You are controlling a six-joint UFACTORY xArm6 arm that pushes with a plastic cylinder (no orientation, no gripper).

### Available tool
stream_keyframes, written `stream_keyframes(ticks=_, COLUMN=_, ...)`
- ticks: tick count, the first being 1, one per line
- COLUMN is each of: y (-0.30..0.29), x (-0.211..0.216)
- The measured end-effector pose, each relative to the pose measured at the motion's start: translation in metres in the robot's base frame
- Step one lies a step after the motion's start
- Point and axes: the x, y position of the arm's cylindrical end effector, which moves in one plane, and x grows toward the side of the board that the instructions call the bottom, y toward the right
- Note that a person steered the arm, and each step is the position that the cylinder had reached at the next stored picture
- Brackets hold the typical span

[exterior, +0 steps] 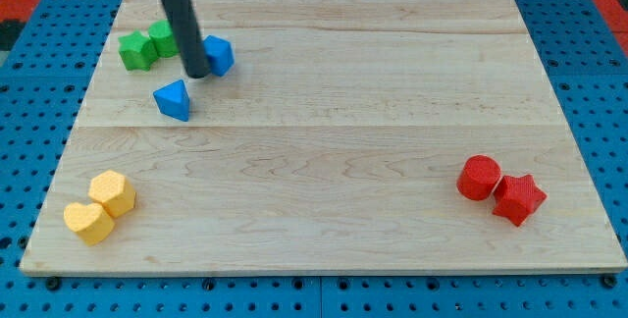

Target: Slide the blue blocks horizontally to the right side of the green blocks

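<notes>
One blue block [218, 55] sits just right of the green blocks [149, 44], touching my tip [196, 73]; the other, a blue wedge [174, 99], lies apart below on the wooden board [324, 132]. Pushing on risks stranding the wedge or nudging the greens. The rod, gripping nothing, slants down from the view's top between greens and blue.
</notes>
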Motion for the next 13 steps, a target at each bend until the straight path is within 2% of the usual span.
stream_keyframes(ticks=2, y=-0.062, x=-0.008)
stream_keyframes(ticks=3, y=-0.005, x=-0.021)
stream_keyframes(ticks=5, y=0.001, x=-0.056)
stream_keyframes(ticks=6, y=0.053, x=-0.04)
stream_keyframes(ticks=7, y=0.036, x=-0.011)
stream_keyframes(ticks=9, y=-0.084, x=0.077)
stream_keyframes(ticks=11, y=-0.116, x=0.137)
stream_keyframes(ticks=12, y=-0.08, x=0.144)
stream_keyframes(ticks=13, y=-0.04, x=0.105)
